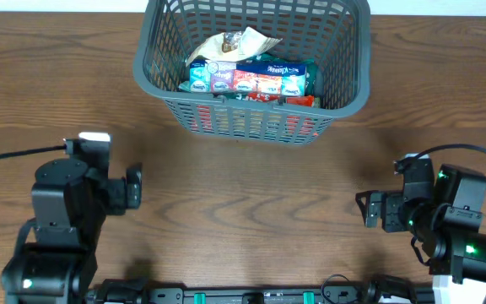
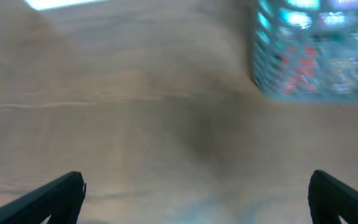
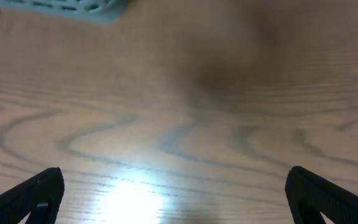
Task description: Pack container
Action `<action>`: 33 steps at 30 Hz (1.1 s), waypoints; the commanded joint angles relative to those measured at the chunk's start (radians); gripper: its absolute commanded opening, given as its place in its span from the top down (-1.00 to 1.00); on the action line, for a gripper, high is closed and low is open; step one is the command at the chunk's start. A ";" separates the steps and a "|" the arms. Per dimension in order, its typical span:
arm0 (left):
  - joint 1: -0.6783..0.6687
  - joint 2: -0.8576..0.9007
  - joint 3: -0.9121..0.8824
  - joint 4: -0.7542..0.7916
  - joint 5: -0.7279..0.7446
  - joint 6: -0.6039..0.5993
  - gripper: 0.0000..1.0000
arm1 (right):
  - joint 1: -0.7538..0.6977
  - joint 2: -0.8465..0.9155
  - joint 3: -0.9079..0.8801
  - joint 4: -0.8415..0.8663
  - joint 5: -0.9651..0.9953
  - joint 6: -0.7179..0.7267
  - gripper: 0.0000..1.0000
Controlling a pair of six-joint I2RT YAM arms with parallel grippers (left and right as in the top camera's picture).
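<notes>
Blur softens both wrist views, so detail there is poor. The container (image 1: pixel 251 120) stands at the far side of the table (image 1: pixel 251 194), its far rim cut off by the top of the overhead view; it sits roughly midway between the two arms and well apart from both. Inside lies a row of colourful packets (image 1: pixel 251 80) with a crumpled pale bag (image 1: pixel 236 44) behind them. Their print is too small to read, and red shapes show through the front lattice, though what they belong to cannot be told. The left gripper (image 2: pixel 196 186) hangs over bare wood with its fingers (image 2: pixel 61 193) spread wide and nothing between them; only their dark tips enter the frame at the bottom corners. Its camera catches the container as a smeared lattice corner, cropped at the top and right. The right gripper (image 3: pixel 173 180) is spread equally wide and holds nothing, tips alone visible, with just a sliver of the container's lattice at the top left edge.
</notes>
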 commanded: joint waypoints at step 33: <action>-0.004 0.009 -0.025 0.041 -0.079 -0.046 -0.97 | 0.108 -0.311 -0.049 0.076 -0.157 -0.121 -0.98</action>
